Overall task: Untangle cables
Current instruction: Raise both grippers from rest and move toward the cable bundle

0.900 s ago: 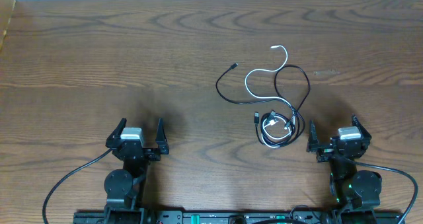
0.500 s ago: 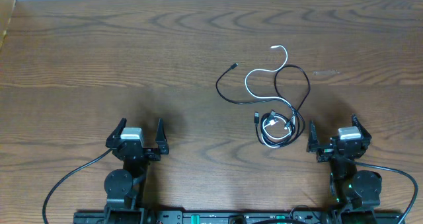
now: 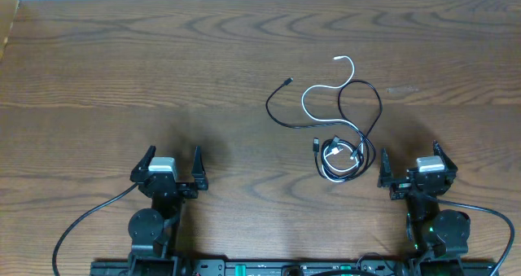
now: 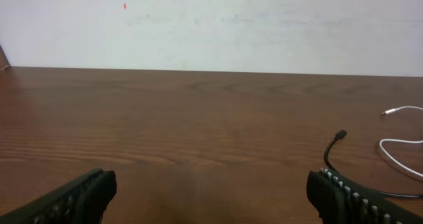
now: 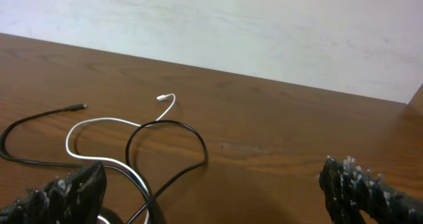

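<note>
The left hand (image 3: 172, 156) and right hand (image 3: 409, 155) sat open and empty at the table's (image 3: 122, 64) near edge. The cables (image 3: 339, 156) lay tangled right of centre, their coiled part just beside the right hand. Tugging one loose end would likely cinch the crossings tighter or drag the whole bundle along.

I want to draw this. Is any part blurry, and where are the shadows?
Overhead view: sharp all over, with soft shadows on the table by the left gripper and right gripper. Left wrist view: its fingers look fuzzy, the table farther off clearer. Right wrist view: fingers fuzzy too, the cables sharp.
</note>
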